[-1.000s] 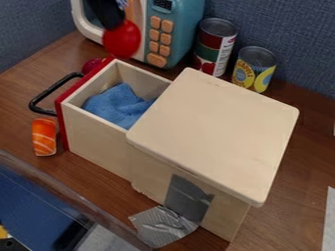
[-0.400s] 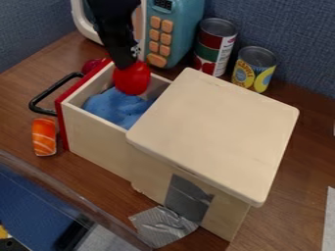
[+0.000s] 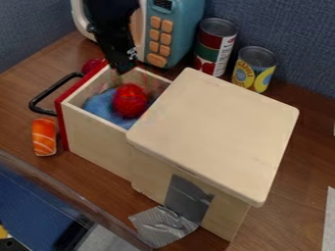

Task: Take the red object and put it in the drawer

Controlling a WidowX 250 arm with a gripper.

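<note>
Placing the red ball (image 3: 131, 101) in the open drawer (image 3: 98, 139), by the look of it: now over the blue cloth (image 3: 100, 104), beneath the claw (image 3: 123, 69) and apart from it. Cannot tell whether spread or closed. Next, confirm release, then lift away.
</note>
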